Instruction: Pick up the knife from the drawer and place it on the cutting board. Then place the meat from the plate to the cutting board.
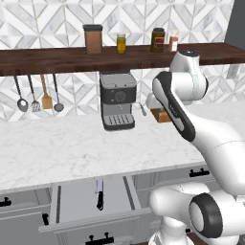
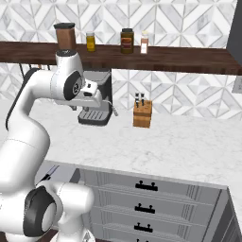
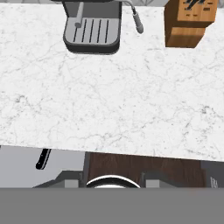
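We saw bright, even, rendered light with no glare. The shelf (image 1: 72, 57) cast no clear shadow on the wall across the upper frame, nor did the coffee machine (image 1: 117, 100) on the marble counter (image 1: 57, 148). Edges looked slightly soft, undistorted.

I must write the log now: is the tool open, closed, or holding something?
Tool: cannot be told if open or closed; it does not hold the knife, which lies in the drawer.
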Robot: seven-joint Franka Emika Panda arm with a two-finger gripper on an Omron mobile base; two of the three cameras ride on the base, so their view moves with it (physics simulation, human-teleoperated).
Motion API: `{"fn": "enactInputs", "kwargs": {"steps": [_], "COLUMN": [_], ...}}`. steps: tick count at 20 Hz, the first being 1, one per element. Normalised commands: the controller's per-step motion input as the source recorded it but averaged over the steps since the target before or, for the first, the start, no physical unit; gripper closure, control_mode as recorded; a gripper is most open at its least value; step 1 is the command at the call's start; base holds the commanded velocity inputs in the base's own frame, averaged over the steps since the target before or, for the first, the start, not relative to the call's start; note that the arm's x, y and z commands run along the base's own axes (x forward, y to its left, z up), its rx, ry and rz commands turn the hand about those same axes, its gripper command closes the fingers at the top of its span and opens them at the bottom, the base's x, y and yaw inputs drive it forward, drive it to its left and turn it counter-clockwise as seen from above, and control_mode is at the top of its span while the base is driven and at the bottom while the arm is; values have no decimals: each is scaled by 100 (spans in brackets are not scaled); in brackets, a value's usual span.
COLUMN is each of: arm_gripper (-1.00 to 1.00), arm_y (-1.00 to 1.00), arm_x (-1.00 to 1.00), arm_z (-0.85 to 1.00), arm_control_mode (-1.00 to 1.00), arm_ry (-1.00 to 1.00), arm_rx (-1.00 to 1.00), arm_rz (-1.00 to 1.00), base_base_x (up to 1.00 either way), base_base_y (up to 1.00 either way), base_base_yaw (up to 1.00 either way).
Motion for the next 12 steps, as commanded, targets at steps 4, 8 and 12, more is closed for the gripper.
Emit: {"fn": "enactInputs", "kwargs": {"steps": [4, 8, 12], "arm_gripper": [-100, -100, -100], "arm_y": [0, 0, 0], "arm_x": [0, 0, 0], "arm_z": [0, 0, 0], "arm_control_mode": [100, 100, 100], "arm_ry": [0, 0, 0], "arm_rx": [0, 0, 0], "arm_rz": [0, 0, 0], "base_base_x": [0, 0, 0], "base_base_y": [0, 0, 0], "base_base_yaw": [0, 0, 0]}}
